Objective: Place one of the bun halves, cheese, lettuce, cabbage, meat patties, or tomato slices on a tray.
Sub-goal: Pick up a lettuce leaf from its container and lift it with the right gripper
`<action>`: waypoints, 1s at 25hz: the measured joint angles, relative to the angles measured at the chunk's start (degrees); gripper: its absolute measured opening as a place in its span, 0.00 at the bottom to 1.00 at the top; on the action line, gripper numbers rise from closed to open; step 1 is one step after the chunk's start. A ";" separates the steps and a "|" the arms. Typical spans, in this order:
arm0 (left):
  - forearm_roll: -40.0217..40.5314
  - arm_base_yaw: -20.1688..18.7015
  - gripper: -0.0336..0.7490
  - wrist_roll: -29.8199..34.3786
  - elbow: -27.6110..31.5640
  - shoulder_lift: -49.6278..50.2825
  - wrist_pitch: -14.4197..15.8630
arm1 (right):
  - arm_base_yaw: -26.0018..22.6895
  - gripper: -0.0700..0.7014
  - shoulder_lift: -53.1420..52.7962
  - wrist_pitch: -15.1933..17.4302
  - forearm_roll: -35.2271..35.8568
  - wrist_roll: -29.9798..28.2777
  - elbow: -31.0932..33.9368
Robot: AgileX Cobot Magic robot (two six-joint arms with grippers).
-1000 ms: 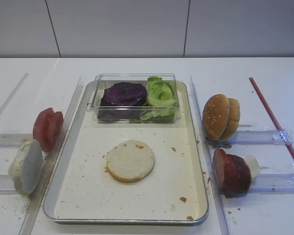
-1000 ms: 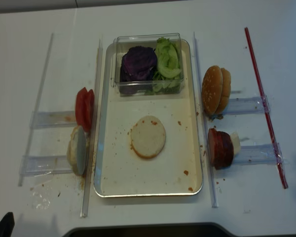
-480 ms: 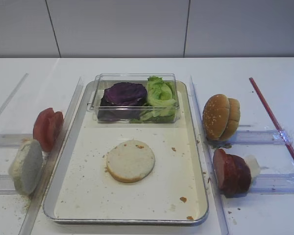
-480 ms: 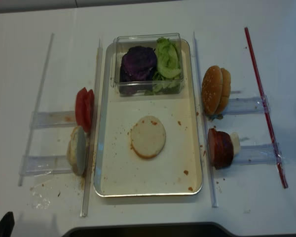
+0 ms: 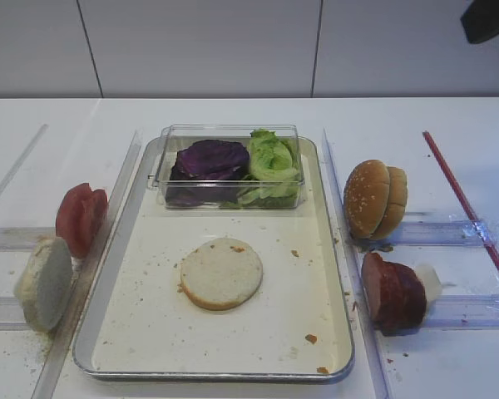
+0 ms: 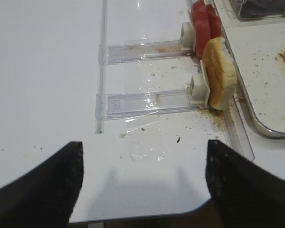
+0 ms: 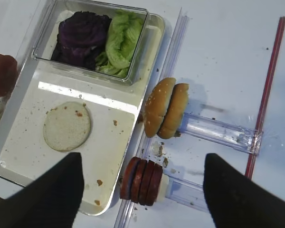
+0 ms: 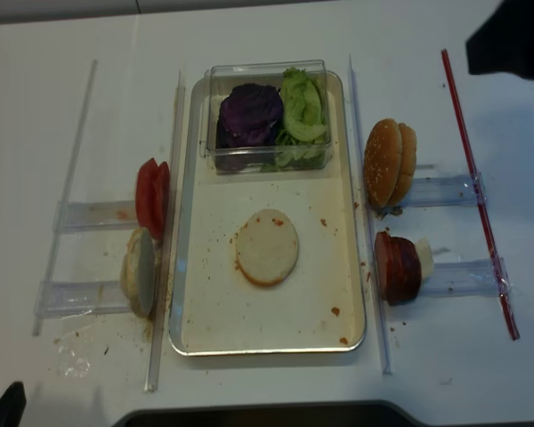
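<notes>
A pale bun half (image 5: 221, 273) lies flat on the silver tray (image 5: 116, 316). Lettuce (image 5: 273, 166) and purple cabbage (image 5: 209, 160) fill a clear box at the tray's far end. Sesame bun halves (image 5: 374, 198) and meat patties (image 5: 392, 293) stand on edge right of the tray. Tomato slices (image 5: 81, 218) and another pale bun half (image 5: 44, 283) stand on its left. No cheese shows. My right gripper (image 7: 141, 159) hangs open and empty high above the meat patties (image 7: 142, 178). My left gripper (image 6: 143, 145) is open and empty over the table's near left edge.
Clear plastic rails (image 5: 449, 312) hold the upright food on both sides of the tray. A red strip (image 5: 466, 204) runs along the table's right side. Crumbs dot the tray floor and the table by the left bun (image 6: 219, 73). The right arm (image 8: 512, 40) shows at top right.
The dark right arm has come into the top right corner of both exterior views. None of the food has moved.
</notes>
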 joint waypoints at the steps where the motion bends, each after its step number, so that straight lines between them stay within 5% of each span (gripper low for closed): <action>1: 0.04 0.00 0.67 0.00 0.00 0.00 0.00 | 0.66 0.77 1.79 0.12 -0.10 0.40 -1.37; 13: 0.13 0.00 0.67 0.00 0.10 0.00 -0.12 | 9.85 0.77 19.72 1.08 -6.46 5.63 -16.16; 25: 0.13 0.00 0.67 0.00 0.10 0.00 -0.12 | 11.55 0.74 35.33 1.08 -5.61 6.01 -28.93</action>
